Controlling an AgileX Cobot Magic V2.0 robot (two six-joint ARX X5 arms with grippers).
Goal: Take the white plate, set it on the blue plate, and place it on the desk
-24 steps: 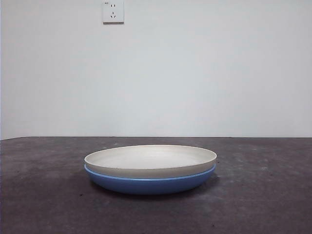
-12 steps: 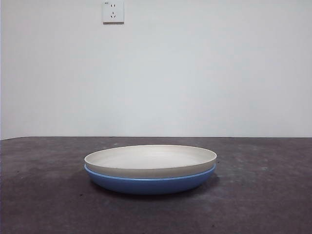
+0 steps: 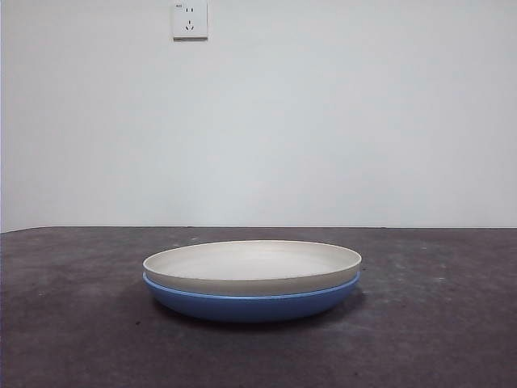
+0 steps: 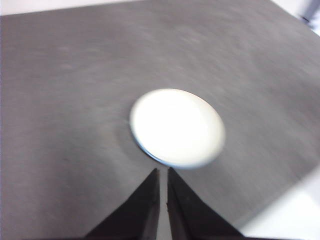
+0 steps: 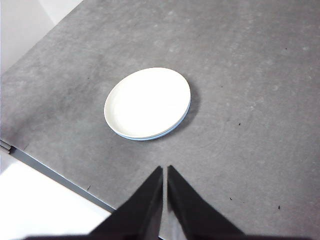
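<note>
The white plate [image 3: 252,265] rests nested on top of the blue plate [image 3: 250,303] in the middle of the dark desk [image 3: 73,323]. From above, the white plate [image 5: 147,102] covers nearly all of the blue plate [image 5: 150,137], of which only a thin rim shows. In the blurred left wrist view the white plate [image 4: 177,126] lies ahead of my left gripper [image 4: 163,172], which is shut and empty, high over the desk. My right gripper [image 5: 164,170] is also shut and empty, high above the desk and clear of the plates. Neither arm appears in the front view.
A wall socket [image 3: 190,19] sits high on the white wall behind. The desk's edge [image 5: 55,175] runs close to the plates in the right wrist view, with pale floor beyond it.
The front picture has shifted very slightly; the stacked plates stay where they were. The left wrist picture is motion-blurred.
</note>
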